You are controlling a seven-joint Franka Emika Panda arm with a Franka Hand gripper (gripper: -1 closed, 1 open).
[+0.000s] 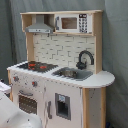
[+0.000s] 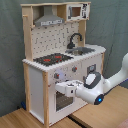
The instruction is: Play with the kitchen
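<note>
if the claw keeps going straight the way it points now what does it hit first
Probably the windowed oven door on the tall white and light-wood toy kitchen. In the second exterior view the white robot claw points at that front, just above the window; depth is unclear, so contact cannot be judged.

White rounded arm (image 2: 112,80), blue light, boxy gripper (image 2: 59,88).

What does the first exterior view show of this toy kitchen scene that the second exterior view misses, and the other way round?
The first exterior view shows more of the cupboard door with its dark panel under the sink. Only the second exterior view shows the end effector at the oven door, the arm's blue light and the wooden floor. Both exterior views share the kitchen, with stovetop, faucet, hood and microwave.
</note>
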